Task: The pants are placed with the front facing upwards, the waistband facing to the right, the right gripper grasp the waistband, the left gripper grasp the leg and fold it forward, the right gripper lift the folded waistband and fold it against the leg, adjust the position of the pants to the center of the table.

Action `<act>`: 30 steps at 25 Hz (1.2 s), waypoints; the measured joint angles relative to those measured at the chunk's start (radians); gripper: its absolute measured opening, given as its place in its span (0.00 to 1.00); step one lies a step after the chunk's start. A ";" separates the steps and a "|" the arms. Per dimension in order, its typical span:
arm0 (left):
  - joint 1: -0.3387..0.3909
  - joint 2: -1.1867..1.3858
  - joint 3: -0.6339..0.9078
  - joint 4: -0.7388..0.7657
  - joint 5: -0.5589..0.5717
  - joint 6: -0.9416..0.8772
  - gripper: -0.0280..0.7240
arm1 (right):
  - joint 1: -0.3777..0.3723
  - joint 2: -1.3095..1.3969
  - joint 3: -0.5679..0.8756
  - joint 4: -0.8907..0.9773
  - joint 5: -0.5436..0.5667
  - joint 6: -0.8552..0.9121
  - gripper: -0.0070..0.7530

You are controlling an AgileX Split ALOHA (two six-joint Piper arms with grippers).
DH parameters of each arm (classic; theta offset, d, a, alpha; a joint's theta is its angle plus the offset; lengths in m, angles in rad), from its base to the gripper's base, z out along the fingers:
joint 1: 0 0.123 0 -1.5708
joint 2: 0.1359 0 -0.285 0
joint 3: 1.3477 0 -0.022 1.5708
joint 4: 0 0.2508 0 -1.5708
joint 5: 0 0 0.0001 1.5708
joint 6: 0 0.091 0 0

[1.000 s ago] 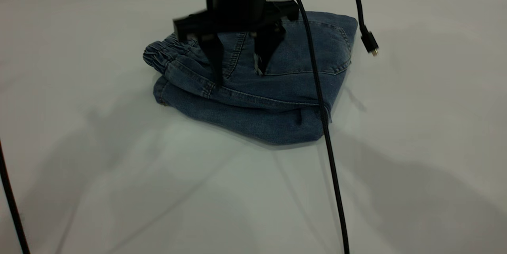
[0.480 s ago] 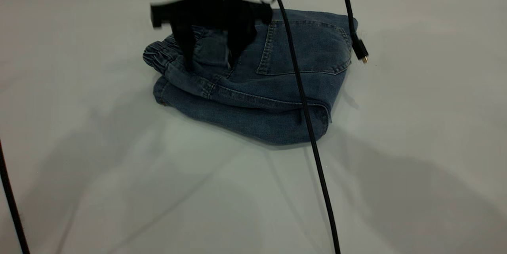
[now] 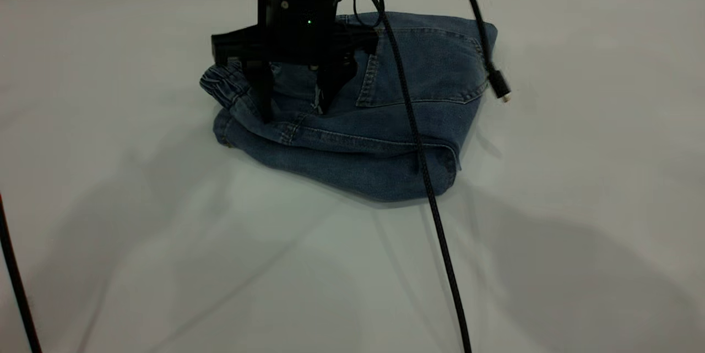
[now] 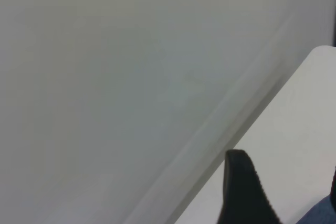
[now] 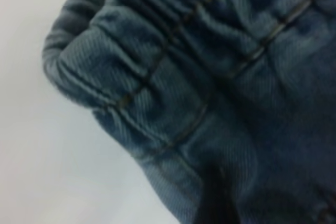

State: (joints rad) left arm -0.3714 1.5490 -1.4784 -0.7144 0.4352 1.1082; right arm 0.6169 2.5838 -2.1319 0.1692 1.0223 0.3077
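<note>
The folded pants lie upper centre of the frame on the table. The right gripper stands on them by the waistband, fingers spread and holding nothing. To shift the bundle to centre, I would press evenly and slide slowly, so the layers do not skew. The left gripper looks released, off by the table edge; no container shows.

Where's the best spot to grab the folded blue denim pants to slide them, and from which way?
Probably the gathered elastic waistband, the thick rolled edge at the exterior view's left end of the pants, coming straight down from above. It lies on top of the fold, raised off the white table, so fingers can straddle it. The black right gripper is over that end, open.
</note>
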 joint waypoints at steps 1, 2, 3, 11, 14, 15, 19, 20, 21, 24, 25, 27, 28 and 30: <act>0.000 0.000 0.000 0.000 0.000 0.000 0.54 | 0.002 0.001 0.000 -0.003 0.001 -0.006 0.59; 0.000 0.000 0.000 0.000 0.001 0.000 0.54 | 0.004 0.003 0.000 -0.002 0.003 -0.006 0.59; 0.000 0.000 0.000 0.000 0.002 0.000 0.54 | 0.007 0.008 0.000 -0.003 0.002 -0.006 0.59; 0.000 -0.015 0.002 0.000 0.007 0.000 0.54 | 0.010 0.036 -0.001 -0.041 0.057 -0.010 0.59; 0.000 -0.015 0.002 0.000 0.007 0.000 0.54 | 0.010 0.039 -0.001 -0.042 0.077 -0.024 0.59; 0.000 -0.015 0.002 0.000 0.007 0.000 0.54 | 0.010 0.042 -0.001 -0.043 0.088 -0.033 0.59; 0.000 -0.015 0.002 0.000 0.007 0.000 0.54 | 0.011 0.052 -0.001 -0.046 0.167 -0.062 0.59; 0.000 -0.015 0.002 0.000 0.007 0.000 0.54 | 0.016 0.053 -0.001 -0.046 0.195 -0.068 0.59; 0.000 -0.015 0.002 0.000 0.007 0.000 0.54 | 0.019 0.053 -0.001 -0.052 0.210 -0.075 0.59; 0.000 -0.015 0.002 0.000 0.002 0.000 0.54 | 0.030 0.053 0.000 -0.059 0.213 -0.097 0.59; 0.000 -0.015 0.002 0.000 0.001 0.000 0.54 | 0.033 0.053 0.000 -0.067 0.213 -0.105 0.59; 0.000 -0.015 0.002 0.000 0.001 0.000 0.54 | 0.042 0.054 0.000 -0.074 0.211 -0.107 0.59; 0.000 -0.015 0.002 0.000 0.001 0.000 0.54 | 0.042 0.054 0.000 -0.071 0.211 -0.107 0.59; 0.000 -0.015 0.002 0.001 0.001 0.000 0.54 | 0.048 0.054 0.002 -0.064 0.209 -0.112 0.59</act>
State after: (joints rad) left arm -0.3714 1.5339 -1.4763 -0.7134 0.4357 1.1082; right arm 0.6648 2.6375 -2.1295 0.1056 1.2311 0.1959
